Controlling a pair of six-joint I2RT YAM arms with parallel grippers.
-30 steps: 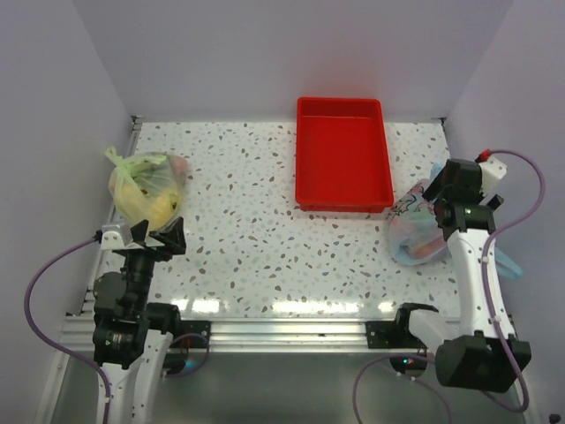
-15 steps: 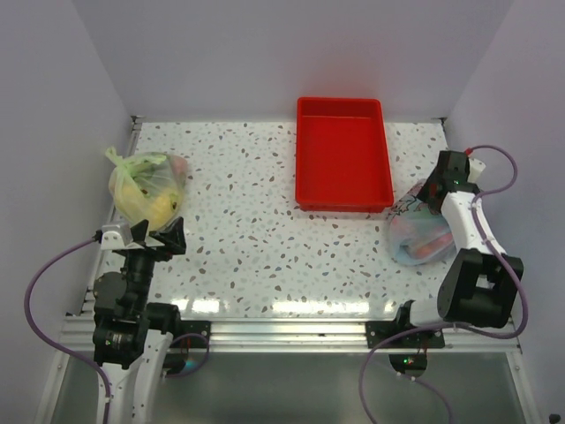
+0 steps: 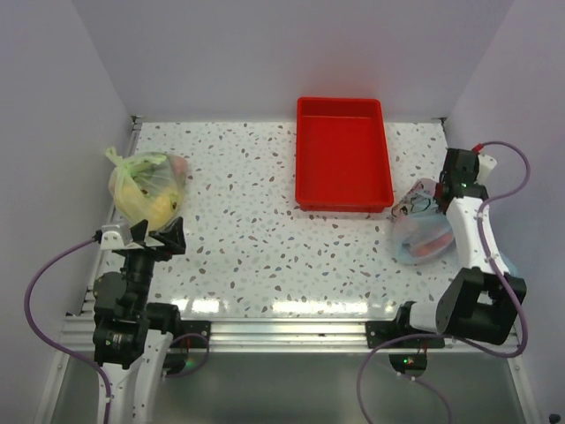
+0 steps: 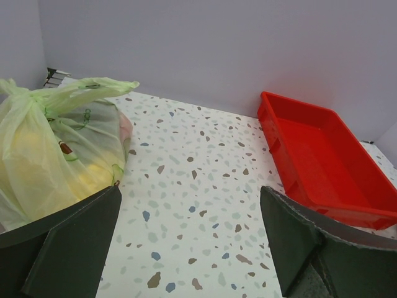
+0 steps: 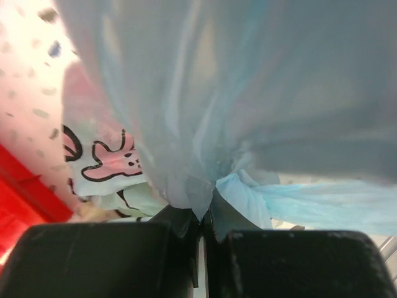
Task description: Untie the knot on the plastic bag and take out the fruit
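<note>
top: overhead; left wrist: low, shares tray (image 3: 342,159) (image 4: 316,149); right wrist: against bag (image 5: 186,93)

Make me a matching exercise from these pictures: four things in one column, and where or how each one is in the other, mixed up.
Things:
1. red tray
2. yellow-green bag
3. light blue bag
4. left gripper

Place or state:
A. open, holding nothing
B. pinched by the right gripper
C. left side of the table
D. back middle of the table

Pairs: 1-D, 2-C, 3-B, 4-A

Light blue plastic bag (image 3: 413,223) lies bunched, reddish fruit (image 3: 430,248) inside
</note>
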